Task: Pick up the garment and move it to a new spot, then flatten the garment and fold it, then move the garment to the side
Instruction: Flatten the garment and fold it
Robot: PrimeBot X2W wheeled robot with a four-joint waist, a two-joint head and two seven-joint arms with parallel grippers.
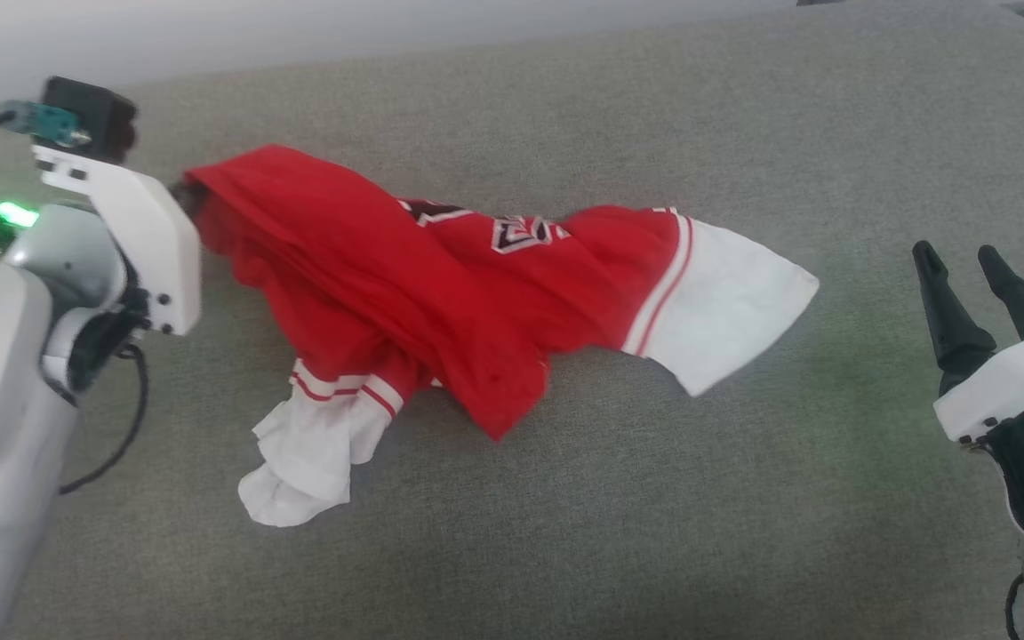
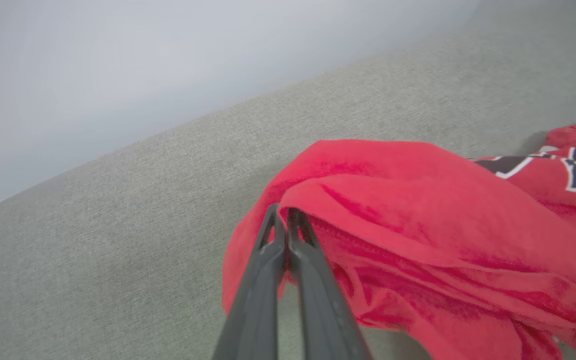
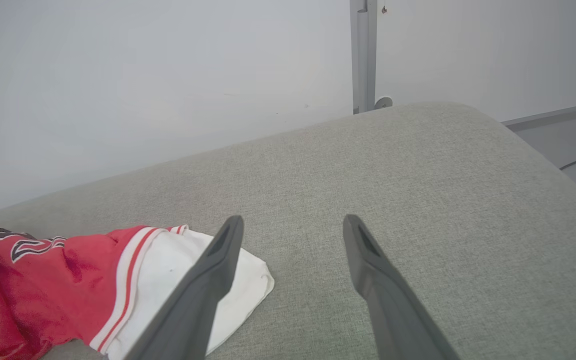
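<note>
Grey cushion (image 1: 654, 498) (wall (image 3: 168, 75) behind) under garment (image 1: 405, 284)

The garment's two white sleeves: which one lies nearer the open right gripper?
The flat white sleeve at the right end of the garment. The crumpled white sleeve lies at the near left, far from the right gripper.

Soft even light; faint shadows; wrist views slightly blurred
</note>
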